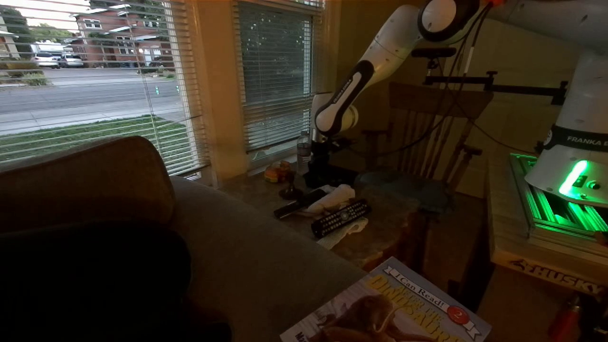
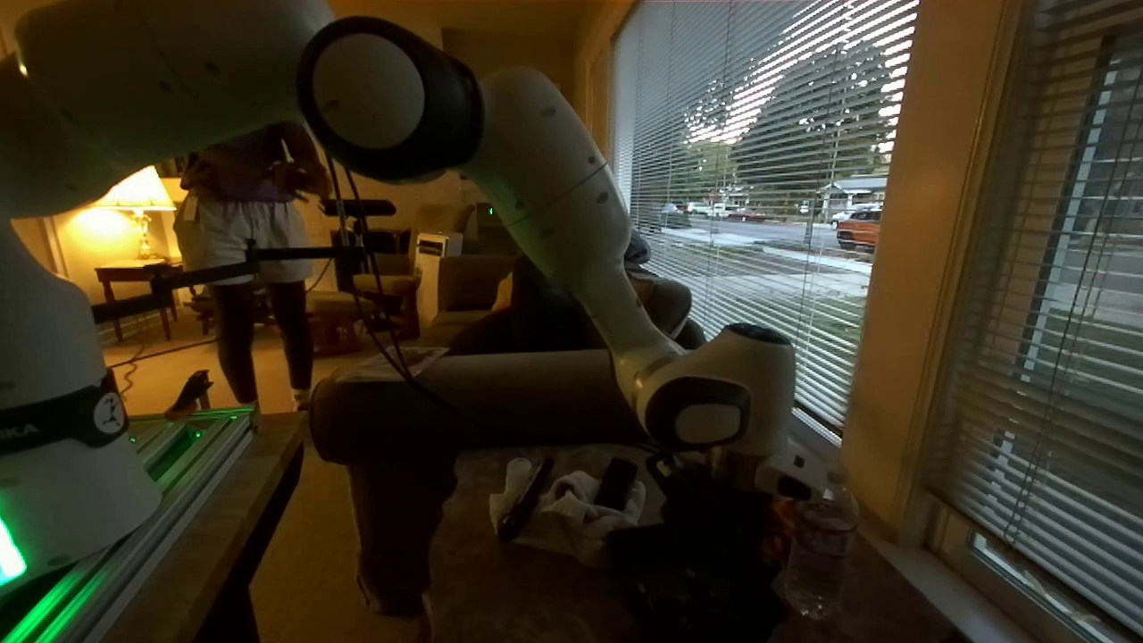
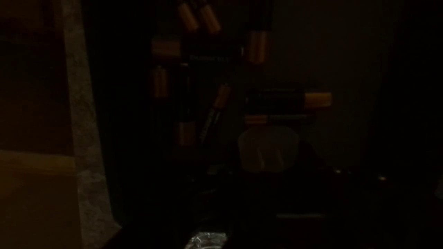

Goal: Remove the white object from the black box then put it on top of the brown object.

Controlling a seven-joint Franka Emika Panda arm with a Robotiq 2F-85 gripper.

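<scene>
- Gripper (image 1: 318,166): pointing down at black box (image 1: 339,178) on side table (image 1: 389,237); tips lost in shadow in both exterior views.
- Opening & hold: a little under half open, probably holding something, cannot tell what; wrist view v. dark.
- White object (image 3: 268,148): pale, translucent, inside black box per wrist view, a little below centre; just beside batteries (image 3: 317,99); contact w/ gripper unclear.
- Batteries: several, w/ copper-coloured ends, lying at various angles in black box.
- Brown object (image 1: 290,191): small, dark in dim light, on side table near black box, in an exterior view.
- White cloth (image 1: 336,195): crumpled, near black box; dark remote (image 1: 298,204) partly on it; many-buttoned remote (image 1: 341,218) just beside.
- Clear bottle (image 2: 820,546): upright, btwn. black box & window (image 2: 759,205); orange-yellow item (image 1: 278,172) nearby.
- Foregrd., in an exterior view: paperback (image 1: 384,308) on sofa arm (image 1: 256,256).
- Bkgd.: wooden chair (image 1: 439,100) beyond side table; person (image 2: 254,237) standing & lit lamp (image 2: 138,192), in an exterior view.
</scene>
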